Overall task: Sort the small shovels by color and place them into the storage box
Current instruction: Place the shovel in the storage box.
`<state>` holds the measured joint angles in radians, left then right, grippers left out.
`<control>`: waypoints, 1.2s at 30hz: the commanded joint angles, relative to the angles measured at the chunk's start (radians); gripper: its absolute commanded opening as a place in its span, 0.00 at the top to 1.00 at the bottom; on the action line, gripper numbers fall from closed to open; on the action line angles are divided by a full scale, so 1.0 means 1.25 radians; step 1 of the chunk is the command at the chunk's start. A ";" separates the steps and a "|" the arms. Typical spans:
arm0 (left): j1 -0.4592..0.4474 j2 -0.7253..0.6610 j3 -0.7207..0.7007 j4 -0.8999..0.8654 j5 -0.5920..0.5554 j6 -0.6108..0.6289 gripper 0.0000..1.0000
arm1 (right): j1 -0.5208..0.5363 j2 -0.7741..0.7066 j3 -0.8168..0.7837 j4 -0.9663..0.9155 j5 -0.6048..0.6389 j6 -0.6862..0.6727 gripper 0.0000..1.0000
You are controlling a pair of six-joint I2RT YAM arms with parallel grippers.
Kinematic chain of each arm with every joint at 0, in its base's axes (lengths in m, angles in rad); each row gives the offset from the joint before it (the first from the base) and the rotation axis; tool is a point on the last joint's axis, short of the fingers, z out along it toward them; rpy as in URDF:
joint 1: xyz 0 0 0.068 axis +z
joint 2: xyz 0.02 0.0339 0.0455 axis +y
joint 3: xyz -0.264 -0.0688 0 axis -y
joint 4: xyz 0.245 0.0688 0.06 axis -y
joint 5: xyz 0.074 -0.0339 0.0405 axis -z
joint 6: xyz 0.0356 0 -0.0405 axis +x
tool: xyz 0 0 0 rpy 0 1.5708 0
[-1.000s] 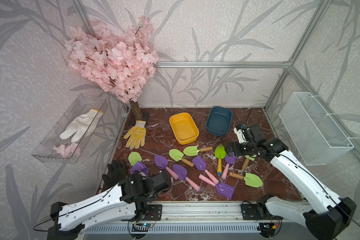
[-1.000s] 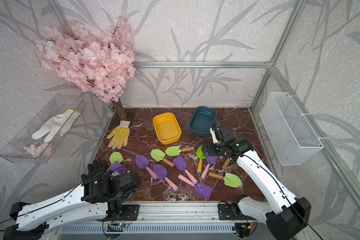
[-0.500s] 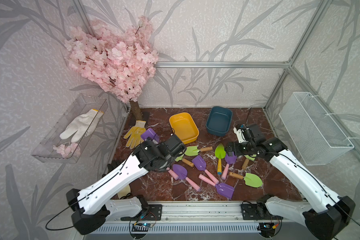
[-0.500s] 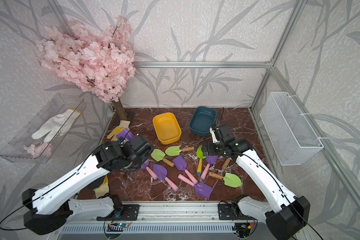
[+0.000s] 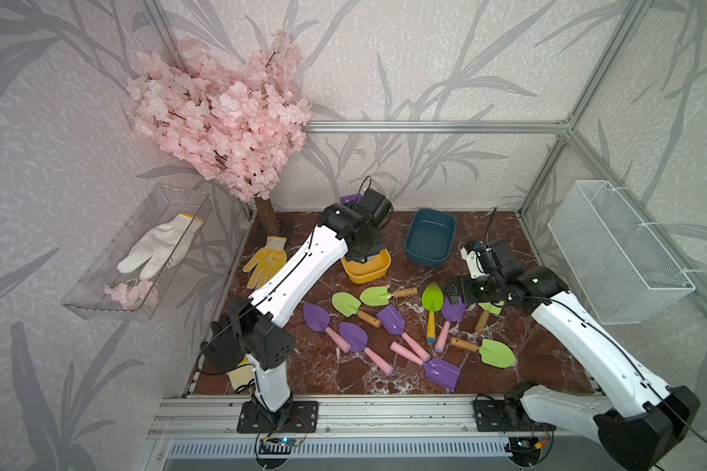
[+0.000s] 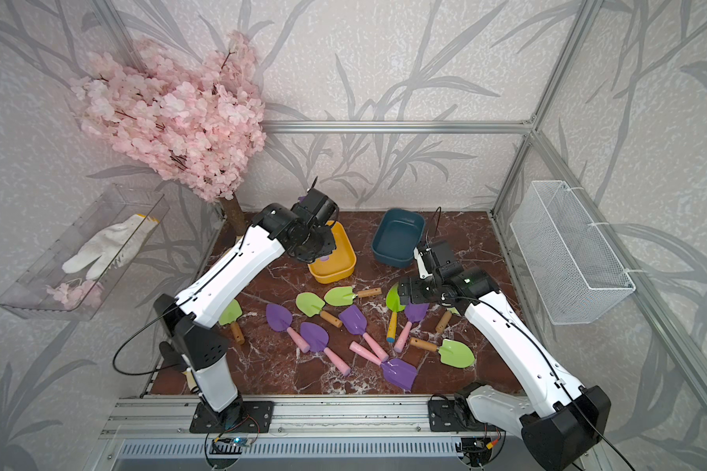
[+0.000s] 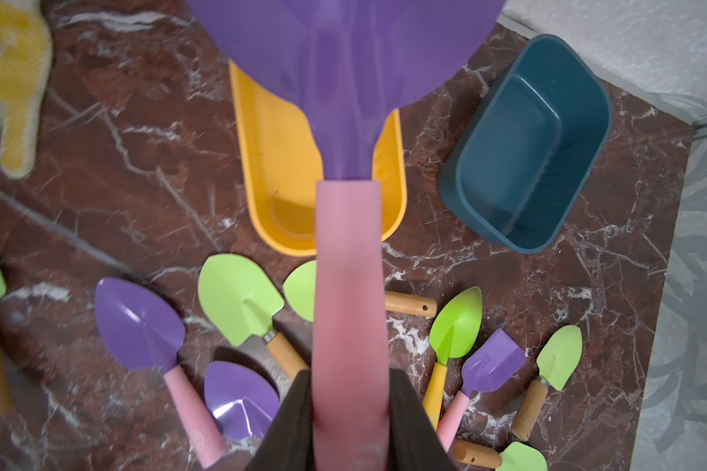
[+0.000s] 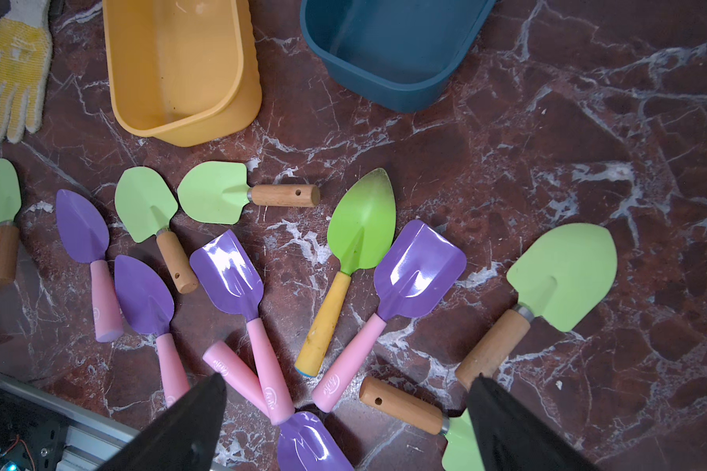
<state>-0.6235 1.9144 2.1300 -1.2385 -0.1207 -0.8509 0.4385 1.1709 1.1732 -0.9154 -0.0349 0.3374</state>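
Note:
My left gripper (image 7: 350, 407) is shut on the pink handle of a purple shovel (image 7: 343, 81) and holds it above the yellow storage box (image 7: 274, 163), blade towards the back wall. In both top views the wrist hides part of that box (image 5: 368, 278) (image 6: 345, 261). The teal storage box (image 5: 427, 261) stands empty beside it. Several purple and green shovels lie scattered on the marble floor, among them a pointed green one with a yellow handle (image 8: 360, 228). Above the shovels on the right my right gripper (image 8: 343, 407) hangs open with nothing in it.
A yellow glove (image 5: 266, 261) lies left of the yellow box, under the pink blossom tree (image 5: 221, 134). A clear tray (image 5: 99, 293) with a white glove hangs on the left wall, a white wire basket (image 5: 617, 253) on the right. A black glove (image 5: 217, 346) lies by the left arm's base.
My left arm has risen from the front left and swung to the back, carrying the purple shovel over the yellow box. The right arm has not moved.

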 commanded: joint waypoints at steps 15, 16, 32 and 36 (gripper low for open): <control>0.089 0.331 0.244 -0.111 0.027 -0.051 1.00 | -0.009 0.032 -0.004 0.002 -0.008 -0.013 0.02; 0.093 0.337 0.235 -0.107 0.033 -0.057 1.00 | -0.009 0.034 -0.006 0.005 -0.008 -0.012 0.02; 0.132 0.443 0.223 -0.083 0.114 -0.074 1.00 | -0.019 0.076 -0.012 0.034 -0.025 -0.015 0.02; 0.133 0.452 0.206 -0.077 0.124 -0.063 1.00 | -0.019 0.089 -0.011 0.044 -0.031 -0.012 0.02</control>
<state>-0.4618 2.4668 2.3924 -1.3308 0.0280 -0.9424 0.4187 1.2739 1.1603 -0.8787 -0.0631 0.3248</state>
